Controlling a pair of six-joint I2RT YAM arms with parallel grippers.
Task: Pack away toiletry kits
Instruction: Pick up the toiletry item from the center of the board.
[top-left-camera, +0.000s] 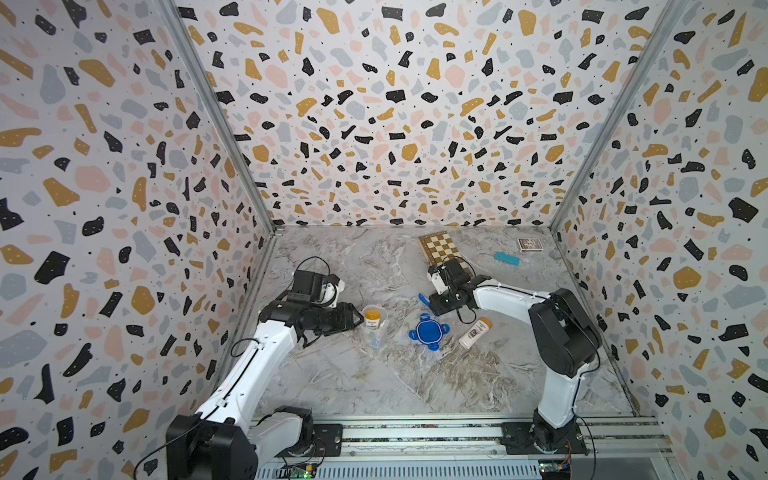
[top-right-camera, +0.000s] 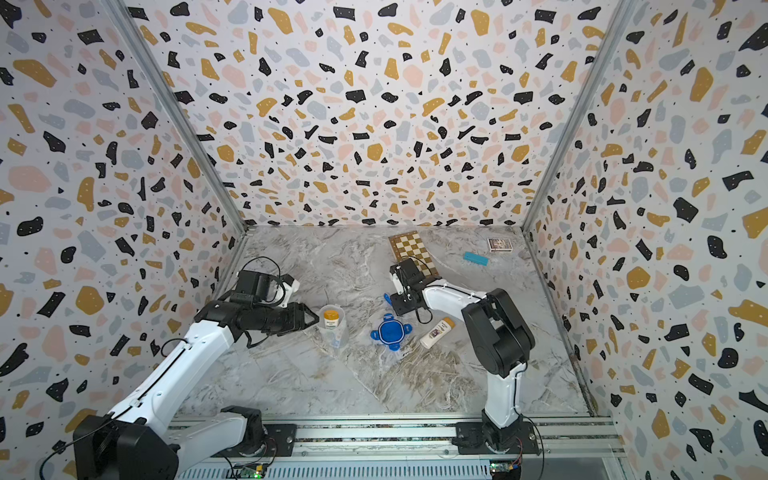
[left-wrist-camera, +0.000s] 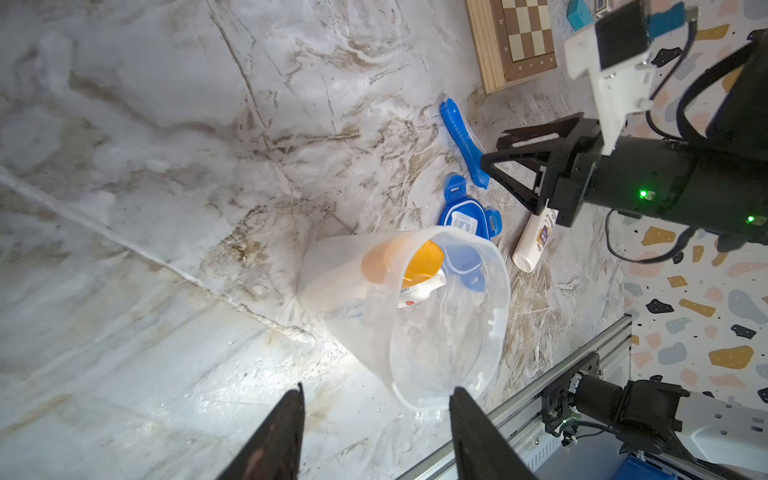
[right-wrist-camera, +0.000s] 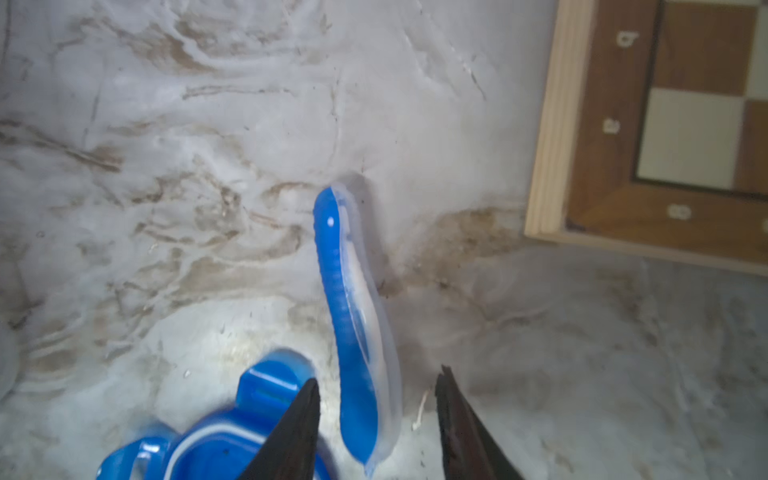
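Observation:
A clear plastic tub (top-left-camera: 374, 328) (left-wrist-camera: 419, 345) stands left of the table's middle, with an orange-capped white bottle (top-left-camera: 372, 318) (left-wrist-camera: 422, 268) inside it. My left gripper (top-left-camera: 357, 320) (left-wrist-camera: 376, 399) is open beside the tub, and one fingertip (left-wrist-camera: 457, 395) is at the rim. The blue four-tab lid (top-left-camera: 428, 332) (right-wrist-camera: 232, 440) lies flat to the right. Another orange-capped bottle (top-left-camera: 475, 333) (left-wrist-camera: 533, 237) lies on its side just right of the lid. The blue toothbrush (top-left-camera: 422, 299) (right-wrist-camera: 353, 316) lies on the table, its near end between the open fingers of my right gripper (top-left-camera: 430, 304) (right-wrist-camera: 377, 384).
A wooden chessboard (top-left-camera: 440, 247) lies behind the right gripper. A teal block (top-left-camera: 507, 258) and a small patterned box (top-left-camera: 530, 244) sit at the back right. Patterned walls close three sides, and a metal rail (top-left-camera: 415, 432) runs along the front.

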